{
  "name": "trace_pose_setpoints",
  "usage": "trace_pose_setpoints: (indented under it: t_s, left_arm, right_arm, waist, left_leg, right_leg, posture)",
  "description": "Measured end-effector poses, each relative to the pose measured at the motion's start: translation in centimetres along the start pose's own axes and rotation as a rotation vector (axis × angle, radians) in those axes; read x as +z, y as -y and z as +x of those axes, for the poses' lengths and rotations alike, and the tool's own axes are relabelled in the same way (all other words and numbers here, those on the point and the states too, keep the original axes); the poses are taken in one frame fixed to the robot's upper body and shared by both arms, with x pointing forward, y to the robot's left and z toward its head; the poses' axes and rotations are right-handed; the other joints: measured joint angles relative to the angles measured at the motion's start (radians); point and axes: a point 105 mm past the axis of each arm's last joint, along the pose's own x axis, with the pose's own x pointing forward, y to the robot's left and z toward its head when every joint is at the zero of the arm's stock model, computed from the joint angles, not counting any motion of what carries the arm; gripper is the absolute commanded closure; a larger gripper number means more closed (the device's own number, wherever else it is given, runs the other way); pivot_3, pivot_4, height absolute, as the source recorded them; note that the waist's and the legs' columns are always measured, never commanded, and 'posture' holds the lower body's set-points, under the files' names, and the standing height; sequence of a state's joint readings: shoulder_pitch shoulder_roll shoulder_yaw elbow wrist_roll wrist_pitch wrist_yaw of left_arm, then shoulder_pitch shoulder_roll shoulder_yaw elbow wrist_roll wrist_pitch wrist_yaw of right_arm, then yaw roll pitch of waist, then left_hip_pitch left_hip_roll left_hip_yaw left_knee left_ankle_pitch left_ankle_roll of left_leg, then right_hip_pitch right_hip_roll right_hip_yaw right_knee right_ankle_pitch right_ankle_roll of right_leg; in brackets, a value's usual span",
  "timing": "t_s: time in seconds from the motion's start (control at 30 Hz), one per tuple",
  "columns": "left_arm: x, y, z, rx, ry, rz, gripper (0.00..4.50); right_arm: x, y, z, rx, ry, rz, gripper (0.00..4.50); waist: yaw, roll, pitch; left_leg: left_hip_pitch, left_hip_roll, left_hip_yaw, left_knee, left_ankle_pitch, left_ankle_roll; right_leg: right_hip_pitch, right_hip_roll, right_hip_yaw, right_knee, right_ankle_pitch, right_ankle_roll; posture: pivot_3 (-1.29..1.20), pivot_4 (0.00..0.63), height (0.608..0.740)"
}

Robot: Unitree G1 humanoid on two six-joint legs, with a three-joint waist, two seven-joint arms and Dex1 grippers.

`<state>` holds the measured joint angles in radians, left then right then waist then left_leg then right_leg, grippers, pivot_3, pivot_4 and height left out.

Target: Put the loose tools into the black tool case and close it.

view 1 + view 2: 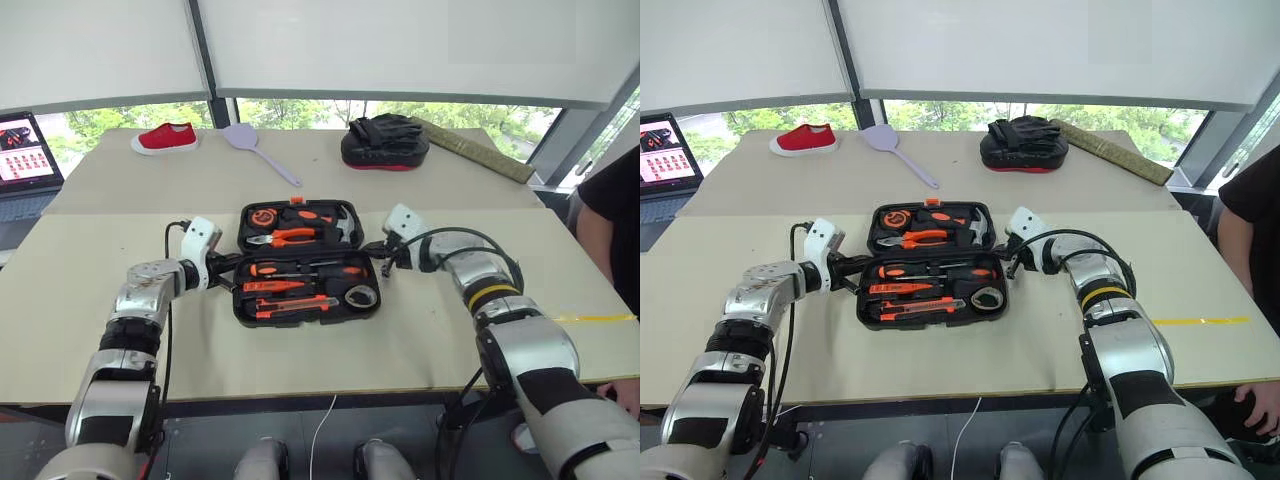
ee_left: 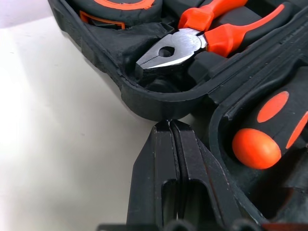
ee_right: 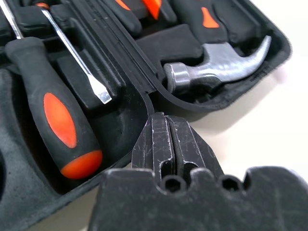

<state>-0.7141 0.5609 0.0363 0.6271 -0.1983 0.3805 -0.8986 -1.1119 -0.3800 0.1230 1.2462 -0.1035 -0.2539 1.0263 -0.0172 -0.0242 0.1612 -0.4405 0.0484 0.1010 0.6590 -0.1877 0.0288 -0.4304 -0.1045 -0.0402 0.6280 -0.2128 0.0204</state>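
Note:
The black tool case lies open on the table in front of me. Its near half holds the orange-and-black screwdrivers, the utility knife and the grey tape roll. Pliers and a hammer sit in the far half. My left gripper is shut and empty, with its tips at the case's left edge by the hinge. Shut and empty too, my right gripper has its tips at the right edge by the hinge.
At the table's far side lie a red shoe, a lilac spatula, a black-and-red padded mitt and a long khaki bar. A laptop stands at the far left. A person stands at the right edge.

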Motion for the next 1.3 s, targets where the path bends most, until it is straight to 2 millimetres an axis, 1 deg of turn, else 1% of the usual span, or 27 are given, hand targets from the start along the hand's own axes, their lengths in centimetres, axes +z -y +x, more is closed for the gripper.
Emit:
trace_pose_setpoints:
  t_s: [0.13, 0.27, 0.37, 0.5, 0.67, 0.73, 0.8, 0.83, 0.9, 0.93, 1.0, 1.03, 1.07, 1.1, 1.13, 1.17, 1.23, 1.27, 1.3]
  left_arm:
    - [-0.8, 1.2, -1.1, -0.065, 0.001, 0.001, 4.41]
    - [-1.5, 2.4, -2.2, -0.096, 0.003, 0.003, 4.41]
    - [-1.9, 3.0, -2.7, -0.098, 0.001, -0.003, 4.41]
    - [-2.0, 3.1, -3.1, -0.092, 0.002, -0.008, 4.41]
    - [-1.9, 2.9, -3.4, -0.077, -0.004, -0.011, 4.41]
    - [-2.3, 2.4, -3.8, -0.048, -0.037, -0.041, 3.91]
    - [-2.9, 1.3, -5.0, -0.009, -0.112, -0.079, 3.42]
    - [-2.9, 0.7, -6.0, 0.008, -0.141, -0.102, 2.98]
    - [-2.8, -0.3, -7.5, 0.04, -0.167, -0.138, 2.22]
    - [-2.6, -0.5, -8.0, 0.048, -0.18, -0.174, 1.81]
    - [-2.6, -1.0, -8.5, 0.079, -0.228, -0.24, 1.12]
    - [-2.4, -1.3, -8.8, 0.111, -0.276, -0.296, 0.72]
    - [-2.1, -1.5, -9.1, 0.131, -0.304, -0.316, 0.36]
    - [-1.5, -1.7, -9.2, 0.142, -0.305, -0.354, 0.33]
    - [-0.3, -1.7, -8.8, 0.13, -0.272, -0.403, 0.33]
    - [1.5, -1.5, -7.9, 0.101, -0.214, -0.446, 0.33]
    - [4.0, -1.0, -6.3, 0.066, -0.151, -0.464, 0.33]
    - [4.8, -0.9, -5.7, 0.062, -0.136, -0.465, 0.33]
    - [5.1, -0.8, -5.0, 0.059, -0.131, -0.477, 0.33]
  right_arm:
    - [-0.8, -0.9, -0.9, 0.056, 0.029, 0.008, 4.5]
    - [-1.4, -2.1, -1.5, 0.096, 0.057, -0.007, 4.5]
    - [-1.6, -2.8, -1.9, 0.115, 0.068, -0.01, 4.5]
    - [-1.9, -3.7, -2.4, 0.133, 0.071, -0.005, 4.5]
    - [-1.7, -4.1, -2.8, 0.135, 0.066, 0.004, 4.5]
    - [-1.6, -4.2, -2.7, 0.132, 0.065, 0.002, 4.5]
    - [-2.3, -3.9, -3.2, 0.117, 0.024, 0.001, 4.5]
    - [-3.1, -3.5, -4.0, 0.097, -0.012, 0.038, 4.5]
    - [-3.7, -3.0, -5.1, 0.073, -0.039, 0.11, 3.9]
    - [-3.5, -3.0, -5.5, 0.074, -0.038, 0.137, 3.68]
    - [-3.0, -2.9, -5.9, 0.079, -0.046, 0.158, 3.08]
    - [-2.9, -2.7, -6.2, 0.07, -0.081, 0.192, 2.71]
    - [-2.9, -2.5, -6.4, 0.058, -0.11, 0.223, 2.33]
    - [-3.0, -2.1, -6.6, 0.034, -0.144, 0.291, 1.97]
    - [-2.8, -1.5, -6.8, -0.002, -0.184, 0.375, 1.69]
    - [-2.1, -0.8, -6.9, -0.029, -0.214, 0.446, 1.27]
    - [0.5, 0.0, -6.3, -0.045, -0.231, 0.5, 0.68]
    - [1.6, 0.2, -5.9, -0.05, -0.242, 0.52, 0.68]
    - [2.3, 0.4, -5.7, -0.057, -0.25, 0.554, 0.68]
  waist:
    - [-0.001, 0.0, 0.0]
    - [-0.001, 0.0, 0.0]
    - [0.001, 0.0, 0.0]
    - [0.002, 0.0, 0.0]
    - [0.003, 0.0, 0.0]
    - [0.003, 0.0, 0.0]
    - [0.002, 0.0, 0.0]
    - [0.002, 0.0, 0.0]
    - [0.003, 0.0, 0.0]
    - [0.003, 0.0, 0.0]
    - [0.003, 0.0, 0.0]
    - [0.005, -0.001, 0.001]
    - [0.004, -0.001, 0.001]
    - [0.004, -0.001, 0.001]
    - [0.005, -0.001, 0.002]
    - [0.007, -0.002, 0.003]
    - [0.005, -0.002, 0.003]
    - [0.004, -0.002, 0.003]
    - [0.002, -0.002, 0.003]
  left_leg:
    - [0.0, 0.0, 0.0, 0.0, -0.001, 0.0]
    - [0.0, 0.001, -0.001, 0.0, -0.002, 0.0]
    - [0.001, 0.001, -0.001, 0.0, -0.002, -0.001]
    - [0.002, 0.001, -0.001, 0.001, -0.001, -0.002]
    - [0.002, 0.001, -0.001, 0.001, -0.001, -0.002]
    - [0.002, 0.001, -0.002, 0.001, -0.001, -0.002]
    - [0.002, 0.001, -0.001, 0.001, -0.001, -0.002]
    - [0.002, 0.001, -0.001, 0.001, -0.001, -0.002]
    - [0.002, 0.001, -0.002, 0.001, -0.001, -0.002]
    - [0.002, 0.001, -0.002, 0.001, -0.001, -0.002]
    - [0.002, 0.001, -0.003, 0.002, -0.001, -0.002]
    - [0.002, 0.001, -0.003, 0.002, 0.0, -0.002]
    - [0.002, 0.001, -0.004, 0.002, 0.0, -0.003]
    - [0.002, 0.001, -0.004, 0.002, 0.001, -0.003]
    - [0.001, 0.0, -0.004, 0.002, 0.002, -0.003]
    - [-0.001, 0.0, -0.004, 0.002, 0.004, -0.003]
    - [-0.001, 0.0, -0.005, 0.002, 0.006, -0.003]
    - [-0.001, 0.0, -0.005, 0.002, 0.006, -0.003]
    - [0.0, 0.001, -0.005, 0.002, 0.006, -0.003]
  right_leg:
    - [0.001, 0.0, 0.0, 0.0, 0.0, 0.0]
    - [0.001, 0.0, 0.0, 0.0, 0.0, 0.0]
    - [0.001, 0.0, 0.0, -0.002, 0.0, 0.0]
    - [0.001, 0.0, 0.0, 0.0, 0.0, 0.0]
    - [0.001, 0.0, 0.0, 0.001, 0.0, 0.0]
    - [0.001, 0.0, 0.0, 0.001, 0.0, 0.0]
    - [0.0, 0.0, 0.0, 0.001, 0.0, 0.0]
    - [0.0, 0.0, 0.0, 0.001, -0.001, 0.0]
    - [0.0, 0.0, 0.0, 0.001, -0.001, 0.0]
    - [0.0, 0.0, 0.0, 0.001, -0.001, 0.0]
    - [0.0, 0.0, 0.0, 0.002, -0.001, 0.0]
    - [0.0, 0.001, 0.0, 0.002, -0.001, 0.001]
    - [0.0, 0.001, 0.0, 0.002, -0.001, 0.001]
    - [0.0, 0.001, 0.0, 0.002, -0.001, 0.001]
    - [-0.001, 0.001, 0.0, 0.003, -0.001, 0.001]
    - [-0.003, 0.001, 0.0, 0.003, -0.001, 0.001]
    - [-0.004, 0.001, 0.0, 0.004, 0.001, 0.0]
    - [-0.004, 0.001, 0.0, 0.005, 0.001, -0.002]
    - [-0.004, 0.003, 0.001, 0.005, 0.001, -0.002]
  posture:
    - [0.0, 0.15, 0.74]
    - [0.0, 0.15, 0.74]
    - [0.0, 0.15, 0.74]
    - [0.0, 0.15, 0.74]
    - [0.0, 0.15, 0.74]
    - [0.0, 0.15, 0.74]
    - [0.0, 0.15, 0.74]
    - [0.0, 0.15, 0.74]
    - [0.0, 0.15, 0.74]
    - [0.0, 0.15, 0.74]
    - [0.0, 0.15, 0.74]
    - [0.0, 0.15, 0.74]
    - [0.0, 0.15, 0.74]
    - [0.0, 0.15, 0.74]
    - [0.0, 0.15, 0.74]
    - [0.0, 0.15, 0.74]
    - [0.0, 0.15, 0.74]
    - [0.0, 0.15, 0.74]
    - [0.0, 0.15, 0.74]
